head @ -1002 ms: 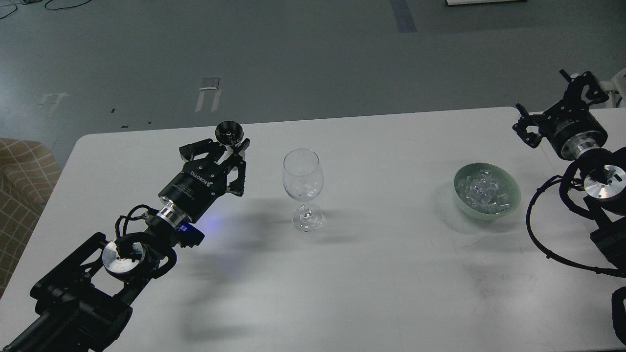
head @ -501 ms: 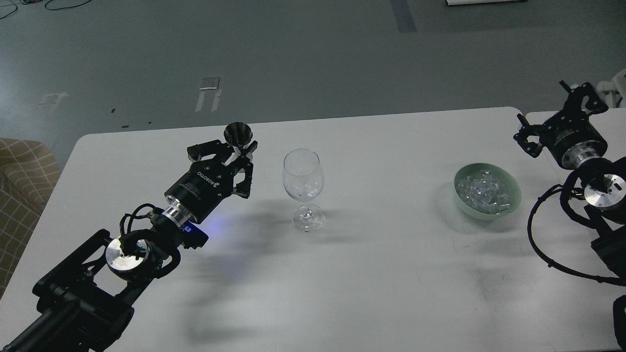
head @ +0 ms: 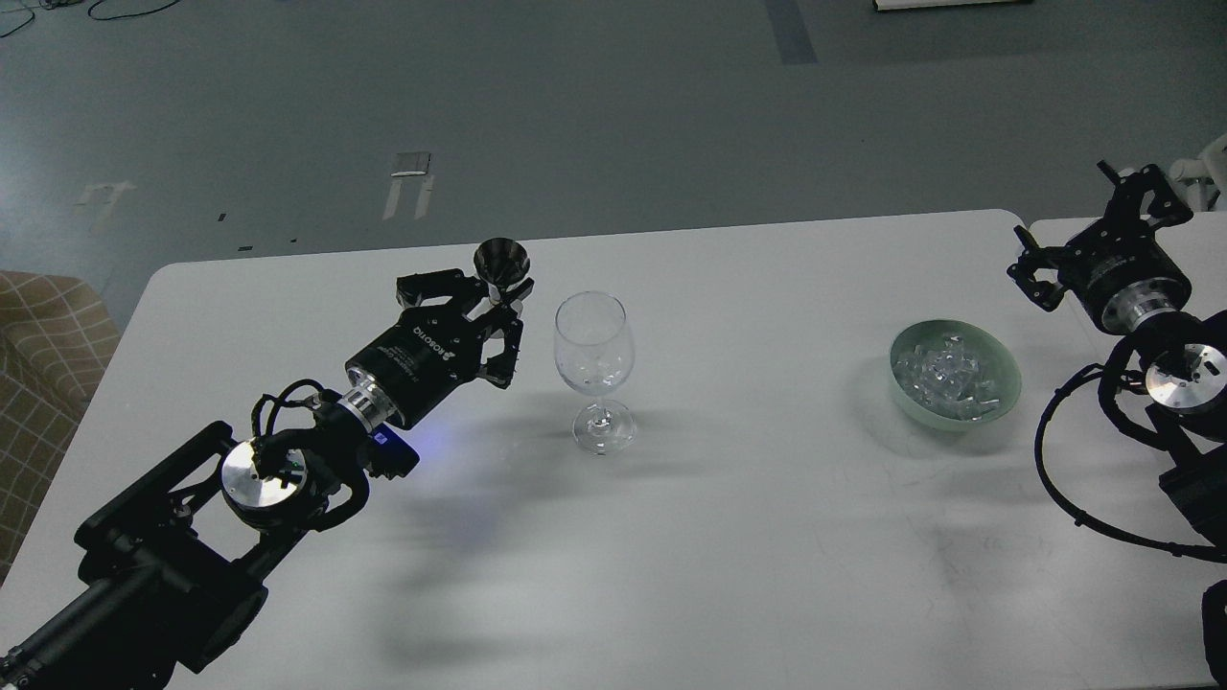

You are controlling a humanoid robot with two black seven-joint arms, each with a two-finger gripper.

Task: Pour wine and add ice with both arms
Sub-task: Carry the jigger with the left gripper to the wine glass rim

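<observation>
My left gripper (head: pixel 489 297) is shut on the base of a small dark metal cup (head: pixel 501 261), held upright above the table just left of the rim of the clear stemmed wine glass (head: pixel 594 355). The glass stands upright at the table's middle, with glints low in its bowl. I cannot make out the wine; the cup's inside is dark. The ice (head: pixel 944 372) fills a pale green bowl (head: pixel 997 398) at the right. My right gripper (head: pixel 1085 232) is open and empty, raised behind and to the right of the bowl.
The white table (head: pixel 748 537) ends at a rounded far edge, and a second table top (head: pixel 1054 226) abuts it at the far right. A checked seat (head: pixel 38 335) stands off the table's left side. My right arm's cable (head: pixel 1054 479) loops over the table's right part.
My left gripper has carried the metal cup to the right, closer to the wine glass rim. My right gripper sank slightly, then held still.
</observation>
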